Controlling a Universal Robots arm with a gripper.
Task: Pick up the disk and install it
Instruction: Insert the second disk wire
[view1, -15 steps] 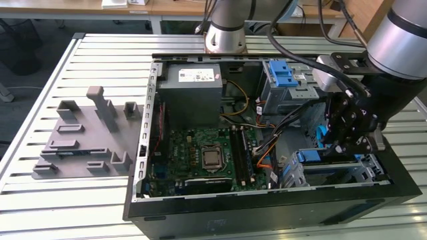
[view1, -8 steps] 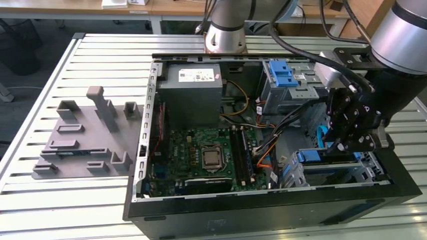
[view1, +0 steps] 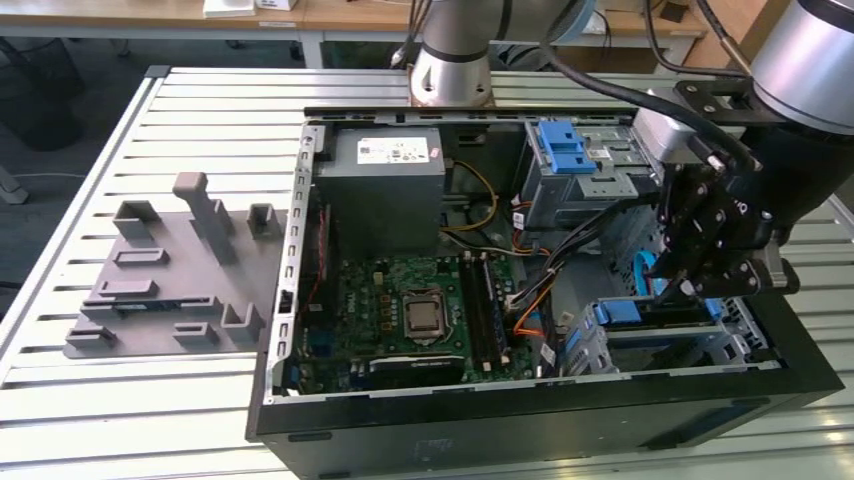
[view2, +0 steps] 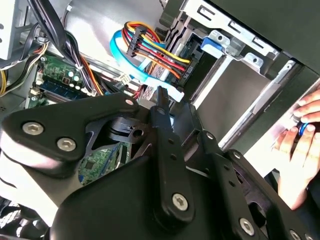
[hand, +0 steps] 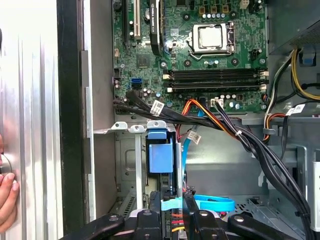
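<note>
- Reaching into the open computer case, the gripper hangs over the drive bay.
- Its fingers close on the disk, which stands on edge in the drive cage, near the motherboard.

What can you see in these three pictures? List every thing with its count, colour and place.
computer case: one, black, open, on the slatted table.
slatted table: one, pale grey.
motherboard: one, green, on the case floor.
power supply: one, grey, at the case's far end.
drive cage latch: one, blue, far corner.
disk: one, blue-framed, standing in the near bay.
fixture plate: one, grey, exterior view's left.
person's hands: two, at the case's outer edge.
gripper: one, black, over the near bay.
</note>
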